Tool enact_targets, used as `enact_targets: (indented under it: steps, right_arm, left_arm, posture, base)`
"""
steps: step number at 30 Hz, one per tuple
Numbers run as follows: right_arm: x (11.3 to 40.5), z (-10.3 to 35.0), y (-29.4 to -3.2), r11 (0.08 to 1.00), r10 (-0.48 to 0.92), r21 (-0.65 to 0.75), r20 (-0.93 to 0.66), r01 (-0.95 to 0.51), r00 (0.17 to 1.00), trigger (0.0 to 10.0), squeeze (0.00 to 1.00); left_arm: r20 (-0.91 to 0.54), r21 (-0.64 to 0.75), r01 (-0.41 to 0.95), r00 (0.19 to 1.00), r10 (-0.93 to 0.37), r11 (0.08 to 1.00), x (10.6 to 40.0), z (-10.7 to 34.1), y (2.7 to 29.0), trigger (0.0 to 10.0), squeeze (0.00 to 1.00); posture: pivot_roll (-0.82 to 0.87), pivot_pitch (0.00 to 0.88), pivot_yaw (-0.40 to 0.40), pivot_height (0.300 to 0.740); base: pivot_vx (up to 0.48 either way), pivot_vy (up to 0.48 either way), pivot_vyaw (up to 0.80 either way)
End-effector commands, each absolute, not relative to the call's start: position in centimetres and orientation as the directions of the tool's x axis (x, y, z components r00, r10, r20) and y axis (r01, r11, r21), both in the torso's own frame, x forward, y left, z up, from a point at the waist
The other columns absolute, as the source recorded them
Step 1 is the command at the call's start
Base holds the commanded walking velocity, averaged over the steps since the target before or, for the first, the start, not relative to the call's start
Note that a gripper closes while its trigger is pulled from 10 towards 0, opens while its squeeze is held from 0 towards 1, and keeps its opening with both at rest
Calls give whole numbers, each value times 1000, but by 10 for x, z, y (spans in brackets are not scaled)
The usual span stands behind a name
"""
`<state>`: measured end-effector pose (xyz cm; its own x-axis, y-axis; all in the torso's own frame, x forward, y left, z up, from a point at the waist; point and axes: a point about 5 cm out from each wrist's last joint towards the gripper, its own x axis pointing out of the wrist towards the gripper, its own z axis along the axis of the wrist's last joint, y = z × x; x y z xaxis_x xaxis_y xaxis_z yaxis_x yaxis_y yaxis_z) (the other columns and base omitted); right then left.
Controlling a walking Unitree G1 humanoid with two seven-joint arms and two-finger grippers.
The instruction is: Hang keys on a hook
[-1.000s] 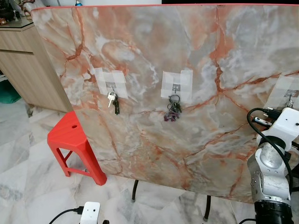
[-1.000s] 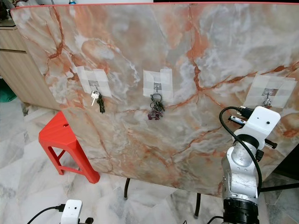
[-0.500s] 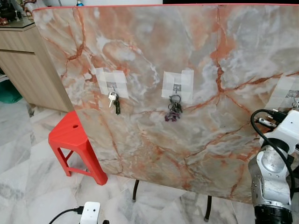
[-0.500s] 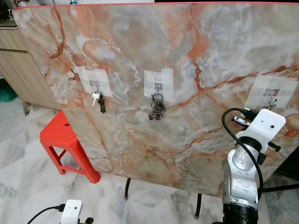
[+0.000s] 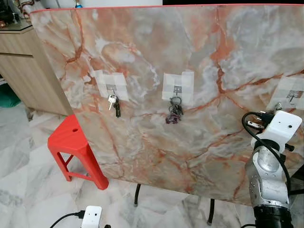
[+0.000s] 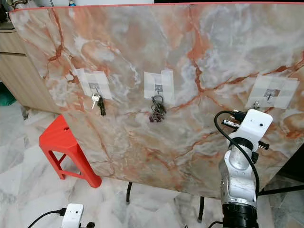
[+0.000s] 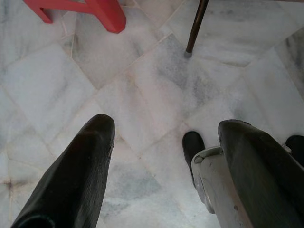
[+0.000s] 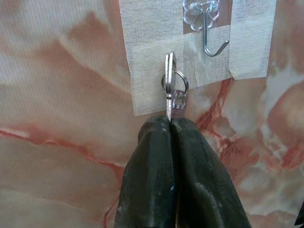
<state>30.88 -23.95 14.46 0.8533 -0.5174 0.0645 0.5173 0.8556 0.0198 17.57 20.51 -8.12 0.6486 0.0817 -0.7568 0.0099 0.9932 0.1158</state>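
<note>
Two fingers of our right gripper (image 8: 171, 124) pinch the keys (image 8: 172, 88), near the hook (image 8: 209, 28); head views hide this.

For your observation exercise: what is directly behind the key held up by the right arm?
Behind the key is masking tape stuck on the marble board, beside the empty hook. The right gripper, jaws shut, covers the key's lower end and the board below.
</note>
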Motion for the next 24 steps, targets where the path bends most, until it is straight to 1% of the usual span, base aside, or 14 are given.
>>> enact_targets:
  steps: [1, 5, 8, 11, 17, 19, 22, 24]
  right_arm:
    - [313, 151, -235, 865, -501, 36, 83, 500, 861, 10000, 0]
    - [311, 153, -237, 859, -512, 47, 104, 510, 853, 10000, 0]
    - [303, 158, -239, 826, -564, 64, 145, 561, 813, 10000, 0]
    - [285, 152, -241, 773, -634, 84, 135, 629, 761, 10000, 0]
    - [278, 147, -237, 772, -636, 79, 120, 631, 762, 10000, 0]
    - [276, 146, -238, 756, -654, 83, 120, 649, 747, 10000, 0]
    - [276, 148, -240, 748, -663, 85, 126, 658, 738, 10000, 0]
    - [283, 153, -245, 753, -658, 85, 136, 653, 741, 10000, 0]
  left_arm:
    - [-772, 127, 10, 629, 93, 992, 171, -83, 209, 10000, 0]
    - [-773, 127, 10, 628, 93, 992, 171, -83, 209, 10000, 0]
    - [-775, 127, 9, 625, 93, 992, 170, -84, 209, 10000, 0]
    - [-777, 126, 8, 622, 94, 992, 169, -84, 209, 10000, 0]
    - [-778, 128, 14, 621, 92, 992, 169, -84, 209, 10000, 0]
    - [-778, 129, 15, 621, 92, 992, 169, -84, 209, 10000, 0]
    - [-778, 129, 14, 622, 92, 992, 170, -84, 209, 10000, 0]
    - [-778, 128, 12, 622, 93, 992, 170, -84, 209, 10000, 0]
  posture:
    - [-56, 0, 65, 727]
    - [-56, 0, 64, 727]
    - [-56, 0, 62, 727]
    - [-56, 0, 62, 727]
    - [-60, 0, 66, 727]
    - [-61, 0, 67, 727]
    - [-62, 0, 68, 727]
    - [-65, 0, 71, 727]
  base:
    - [0, 0, 0]
    - [0, 0, 0]
    - [0, 0, 0]
    - [0, 0, 0]
    - [0, 0, 0]
    - [0, 0, 0]
    - [0, 0, 0]
    - [0, 0, 0]
